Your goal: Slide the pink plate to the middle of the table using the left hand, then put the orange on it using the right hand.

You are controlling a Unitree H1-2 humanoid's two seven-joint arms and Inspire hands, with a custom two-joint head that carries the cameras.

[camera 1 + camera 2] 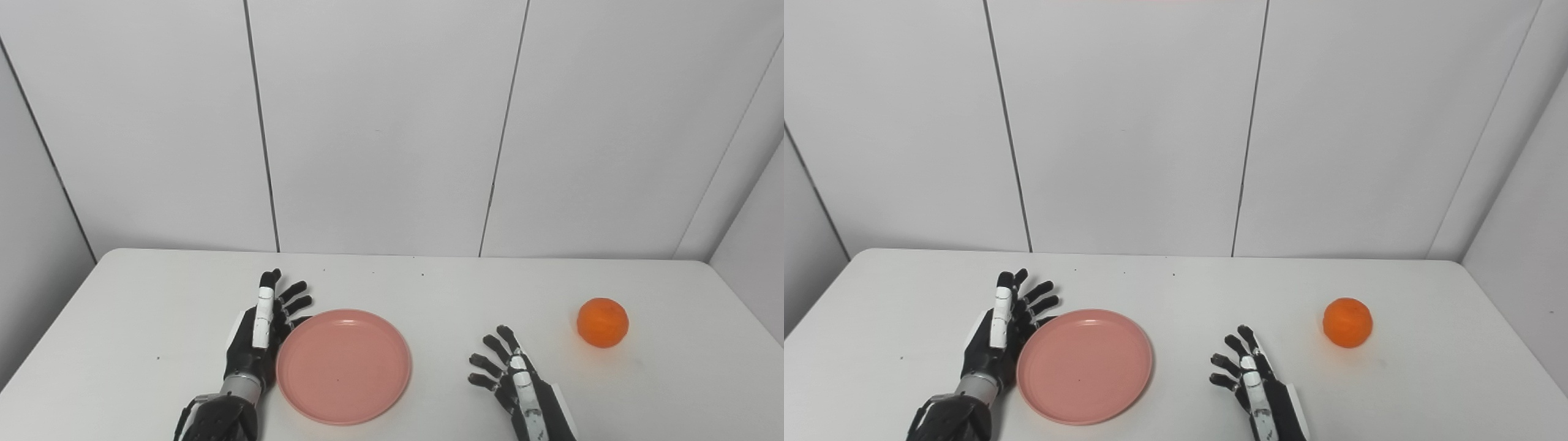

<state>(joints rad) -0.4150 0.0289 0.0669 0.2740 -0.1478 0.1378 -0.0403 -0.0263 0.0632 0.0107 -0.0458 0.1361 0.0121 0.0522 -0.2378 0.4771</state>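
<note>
A round pink plate point(343, 366) lies flat on the white table point(122, 318), near its front edge and a little left of centre, with nothing on it. My left hand point(260, 334) stands open, edge-on against the plate's left rim, fingers stretched toward the back. An orange point(603, 322) rests on the table at the right, apart from everything. My right hand point(511, 383) is open near the front edge, between plate and orange, fingers spread and touching neither.
White wall panels point(380, 122) rise just behind the table's back edge. A side wall point(753, 257) runs close along the table's right edge, near the orange. A few small dark specks dot the tabletop.
</note>
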